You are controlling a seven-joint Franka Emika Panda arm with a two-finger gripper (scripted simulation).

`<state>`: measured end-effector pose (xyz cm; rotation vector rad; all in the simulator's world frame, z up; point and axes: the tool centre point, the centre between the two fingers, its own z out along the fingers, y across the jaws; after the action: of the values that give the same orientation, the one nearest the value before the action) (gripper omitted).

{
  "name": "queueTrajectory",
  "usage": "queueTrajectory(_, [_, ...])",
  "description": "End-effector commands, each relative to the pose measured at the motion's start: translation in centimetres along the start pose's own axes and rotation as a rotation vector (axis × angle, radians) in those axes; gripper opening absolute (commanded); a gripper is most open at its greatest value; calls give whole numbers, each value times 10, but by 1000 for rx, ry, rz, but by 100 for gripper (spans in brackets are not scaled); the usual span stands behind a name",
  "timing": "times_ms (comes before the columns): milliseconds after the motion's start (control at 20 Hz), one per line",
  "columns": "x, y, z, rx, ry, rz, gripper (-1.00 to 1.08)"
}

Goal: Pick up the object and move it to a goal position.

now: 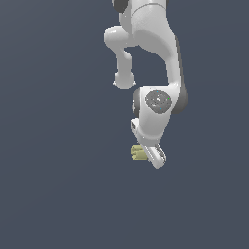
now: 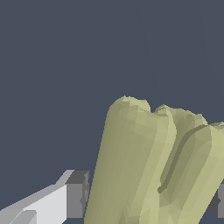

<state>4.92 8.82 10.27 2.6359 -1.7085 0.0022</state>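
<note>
In the exterior view, wide bare room is lying on the exterior view's left: a flat, matte dark slate-blue surface point(image 1: 53, 146) with no visible edge or seam anywhere in frame. Near the middle, the small pale yellow-olive lumpy block with ridged segments point(image 1: 139, 152) is sitting low against the arm's end, poking out toward the exterior view's left from beside the white smooth-shelled claw point(image 1: 154, 158). The block is looking narrower than the claw body. Above it, the glossy white Panda arm point(image 1: 151, 44) with rounded joints and a grey speckled disc cap is hanging down from the top edge. More plain room is lying on the exterior view's right.

In the wrist view, a white finger with a grey square pad point(image 2: 76, 194) is showing just beside the block point(image 2: 144, 166), with a thin gap of dark surface between them. The block is filling the space, made of rounded upright lobes with a curved groove between two of them, faceted low-poly texture. A second grey pad point(image 2: 220, 200) is peeking in at the frame edge, touching or nearly touching the block. Claw is straddling the block, not clamped on the one side; whether it is gripping, cannot tell.
</note>
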Motion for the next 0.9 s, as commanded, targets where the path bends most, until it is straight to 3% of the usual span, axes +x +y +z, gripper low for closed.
queueTrajectory(0, [-15,-18,-10,0,0,0,-100])
queueTrajectory(500, [-59,-75,-40,0,0,0,-100])
queueTrajectory(850, [-76,-99,-52,0,-1,0,-100])
